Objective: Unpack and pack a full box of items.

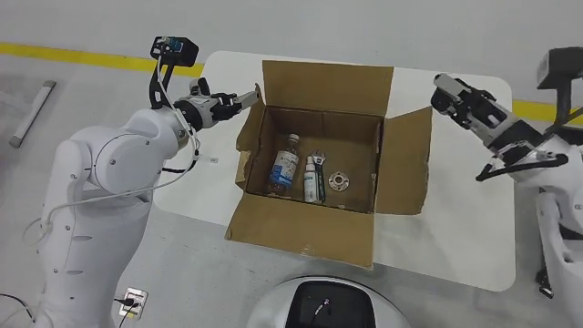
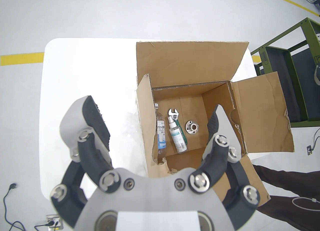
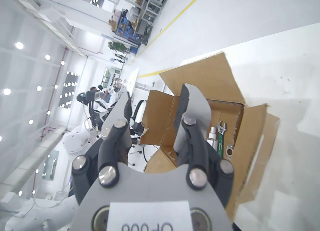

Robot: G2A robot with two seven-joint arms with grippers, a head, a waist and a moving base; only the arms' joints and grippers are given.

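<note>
Well, we've got both hands empty: left gripper (image 1: 244,100) wide open just outside the box (image 1: 310,223), right gripper (image 1: 439,91) half open and closing, well off over the table (image 1: 455,228). Four items lie on the box floor. The bottle (image 1: 284,169) looks light, probably slick and squashy, so we'd pinch its middle gently. The spray (image 1: 311,180) lies right against the wrench (image 1: 318,158); fingers may snag. That wrench should be stiff and heavy, best taken mid-handle. The flange (image 1: 340,181) is flat and likely dense, and the rim is our only hold.

One box (image 2: 190,62): two bottles (image 2: 161,134) (image 2: 177,137), one wrench (image 2: 173,113), one (seemingly metal) flange (image 2: 191,127).
</note>
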